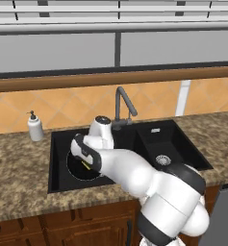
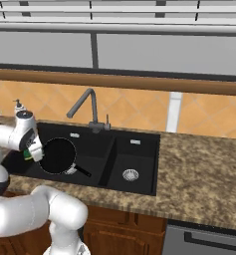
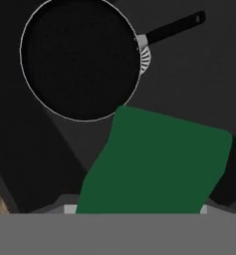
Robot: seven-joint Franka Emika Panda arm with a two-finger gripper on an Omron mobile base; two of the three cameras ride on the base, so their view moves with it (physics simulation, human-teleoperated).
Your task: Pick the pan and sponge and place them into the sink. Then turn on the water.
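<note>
We are on the second part of the task: the pan point(image 2: 57, 155) already lies flat in the large basin of the sink point(image 2: 139, 172), toward the basin's left end, and our fingers point(image 3: 134, 211) are clenched on the sponge point(image 3: 157, 167), its green face toward the hand camera. In the right base view the sponge shows as a green and yellow sliver at the hand, over the left end of the large basin and just beside the pan's rim. We judge that the next move calls for easing down a little and letting go, so the sponge drops inside the basin. After that we must reach the faucet point(image 2: 84, 107) at the sink's back edge; no water runs yet.
</note>
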